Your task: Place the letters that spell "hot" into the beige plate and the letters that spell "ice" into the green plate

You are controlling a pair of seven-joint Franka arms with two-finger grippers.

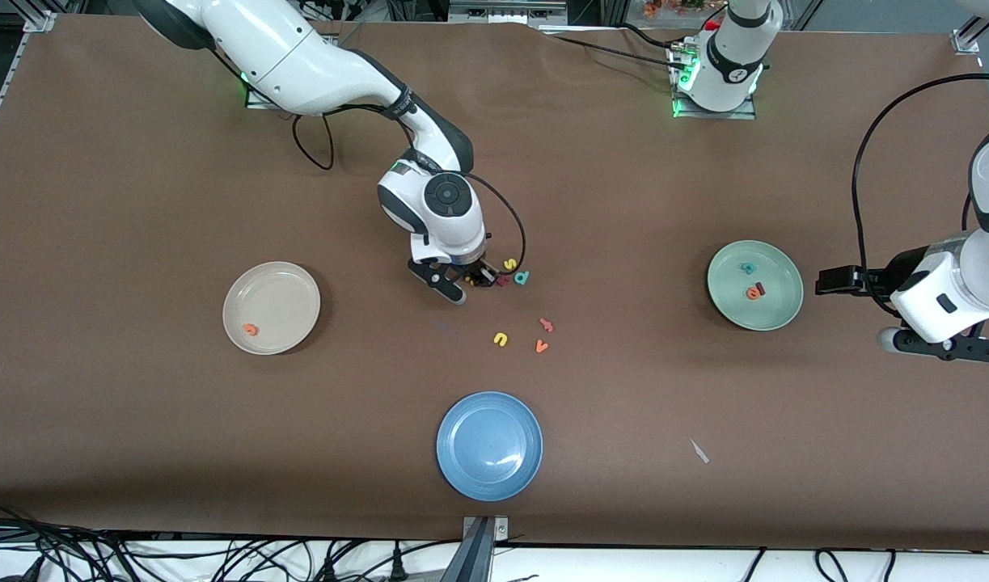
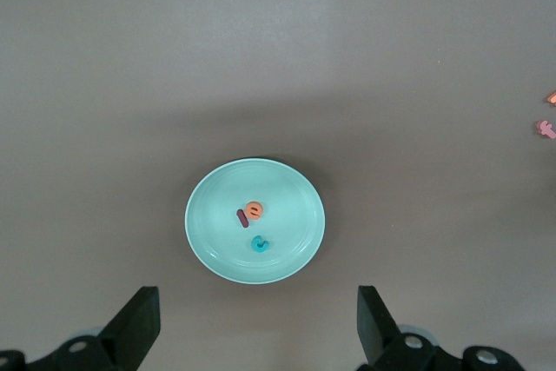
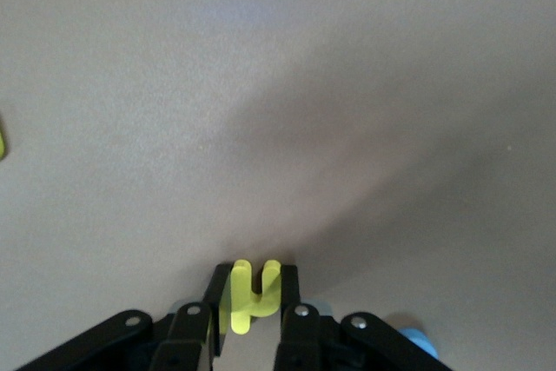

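Right fingers (image 3: 252, 306) clamped on bright yellow forked "h" (image 3: 252, 294); left fingers (image 2: 256, 323) spread wide.

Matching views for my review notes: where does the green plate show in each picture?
Front view: green plate toward the left arm's end of the table.
Left wrist view: green plate centred, ahead of the open left gripper.
Right wrist view: not in it.
Shared landmark: the orange "e" on it.

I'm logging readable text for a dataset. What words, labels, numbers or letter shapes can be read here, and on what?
No printed words, brands or numbers are readable.
"e", orange letter, in the green plate.
"c", teal letter, same plate.
"i", dark red bar, same plate.
"h", yellow letter, between the right gripper jaws.
"v", orange letter, on the table.
Other letters: too small.
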